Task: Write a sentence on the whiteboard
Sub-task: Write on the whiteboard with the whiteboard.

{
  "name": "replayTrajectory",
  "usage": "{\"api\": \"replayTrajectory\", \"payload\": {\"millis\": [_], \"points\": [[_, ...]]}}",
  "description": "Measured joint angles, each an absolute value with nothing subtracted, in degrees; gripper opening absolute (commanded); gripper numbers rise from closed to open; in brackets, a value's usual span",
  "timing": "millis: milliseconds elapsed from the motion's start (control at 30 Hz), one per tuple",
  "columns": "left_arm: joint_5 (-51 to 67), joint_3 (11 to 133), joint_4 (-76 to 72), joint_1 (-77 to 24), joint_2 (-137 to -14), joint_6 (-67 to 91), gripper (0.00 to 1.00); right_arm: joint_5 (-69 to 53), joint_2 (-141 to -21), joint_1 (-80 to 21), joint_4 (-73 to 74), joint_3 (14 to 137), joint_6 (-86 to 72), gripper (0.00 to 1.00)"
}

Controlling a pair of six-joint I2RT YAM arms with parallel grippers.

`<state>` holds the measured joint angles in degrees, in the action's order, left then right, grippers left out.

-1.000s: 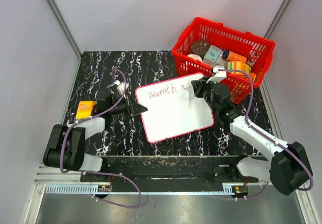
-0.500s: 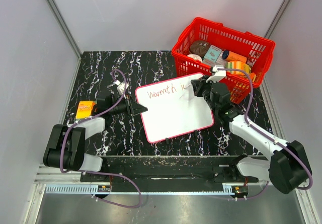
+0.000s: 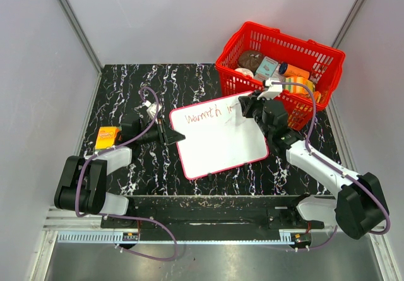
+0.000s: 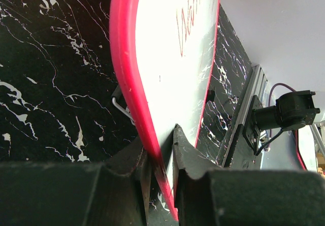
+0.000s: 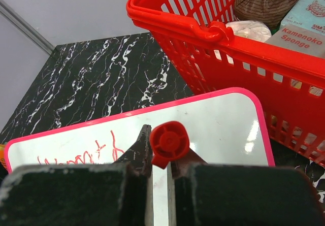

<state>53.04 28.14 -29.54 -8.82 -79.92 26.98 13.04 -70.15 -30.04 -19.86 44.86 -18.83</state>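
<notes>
The whiteboard, white with a thin red frame, lies tilted on the black marble table. Red handwriting reading "Warmth" plus short strokes after it runs along its far edge. My left gripper is shut on the board's left edge; the left wrist view shows the red frame pinched between the jaws. My right gripper is shut on a red marker, whose round end faces the right wrist camera, over the board's far right part. The marker's tip is hidden.
A red basket with a sponge pack and other goods stands just behind the board's far right corner, close to my right gripper. A small orange box lies at the table's left edge. Grey walls close both sides.
My right gripper has shifted slightly up and toward the board's far edge, and the short strokes after "Warmth" have grown. The left arm and the board have not moved.
</notes>
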Motion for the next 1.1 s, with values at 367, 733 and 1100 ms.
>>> {"api": "replayTrajectory", "payload": {"millis": [367,733,1100], "points": [[53.04,28.16,-29.56,-8.82,-79.92,26.96,0.0,14.2,-70.19,-29.61,-19.84,44.99,-18.68,0.0],[53.04,28.14,-29.52,-8.82,-79.92,26.92,0.0,14.33,-69.67,-29.08,-19.49,44.88,-18.7,0.0],[53.04,28.14,-29.43,-8.82,-79.92,26.57,0.0,13.98,-67.11,-28.95,-18.55,42.24,-18.9,0.0]]}}
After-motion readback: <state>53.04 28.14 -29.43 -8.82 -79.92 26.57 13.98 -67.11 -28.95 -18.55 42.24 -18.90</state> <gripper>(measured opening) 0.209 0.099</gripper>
